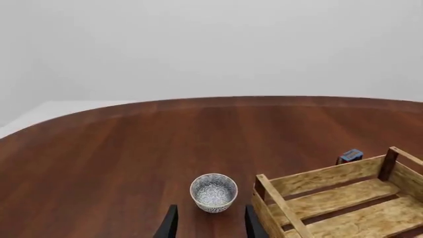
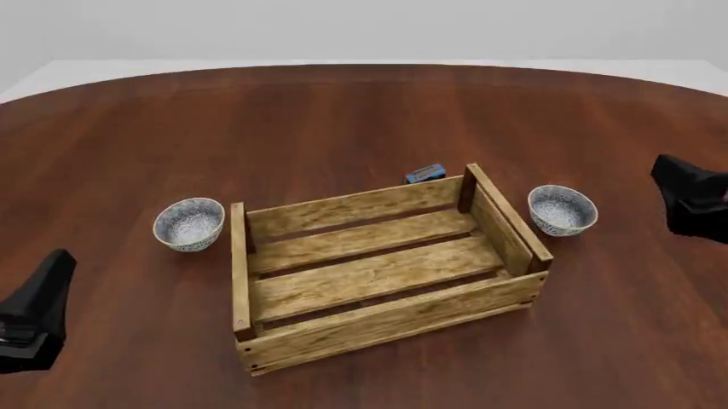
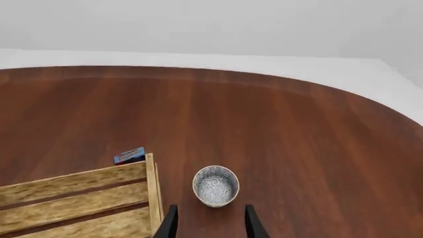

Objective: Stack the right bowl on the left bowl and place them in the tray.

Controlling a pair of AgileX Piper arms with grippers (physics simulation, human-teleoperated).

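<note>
Two speckled bowls, one each side of the crate. Right bowl (image 2: pixel 562 210) standing upright on the counter (image 2: pixel 341 119), just beside the crate's right end and apart from it; left bowl (image 2: pixel 189 224) upright just off the crate's left end, likewise not touching. Tray (image 2: pixel 245 281) sitting between them, slatted bottom bare, nothing inside. Tiny blue box (image 2: pixel 425 174) tucked just behind the far plank.

Nothing stacked yet, nothing gripped. Left claw (image 1: pixel 209 225) open, fingers apart and lined up on the left bowl, hanging short of it; right claw (image 3: pixel 210 223) open as well, fingers spread and framing the right bowl from behind. Probably set this way so each arm faces its own bowl, the right one likely first to lift and carry across the crate.

Both bowls alike: small, round, white under a dense blue-grey speckle, pale rim, deep enough to nest. Thin rims and curved sides suggest a pinch on the wall, with some risk of tipping.
</note>
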